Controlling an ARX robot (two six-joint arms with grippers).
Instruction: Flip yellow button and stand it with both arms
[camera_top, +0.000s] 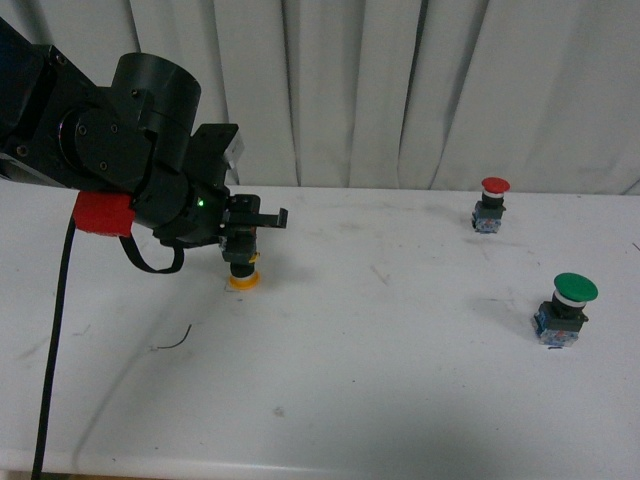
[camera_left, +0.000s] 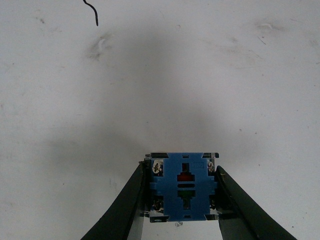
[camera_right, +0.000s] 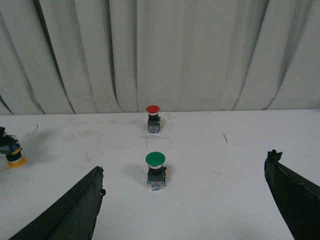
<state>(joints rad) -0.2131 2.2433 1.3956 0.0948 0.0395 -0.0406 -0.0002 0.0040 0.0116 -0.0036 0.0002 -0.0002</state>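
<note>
The yellow button (camera_top: 242, 276) sits left of centre in the front view, cap down on the table (camera_top: 380, 380), long axis near vertical, with the left gripper (camera_left: 183, 200) clamped on its blue contact block. The right gripper (camera_right: 185, 167), jaws wide apart and empty, is judged the farther arm: its wrist view shows that button at the far left edge, the green button (camera_right: 155, 170) and, beyond it, the red button (camera_right: 153, 117) nearer centre.

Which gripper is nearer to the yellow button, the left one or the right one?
Left. The left gripper has its fingers closed on the yellow button, which sits cap-down on the table. The right gripper is open and far away, facing the green button.
</note>
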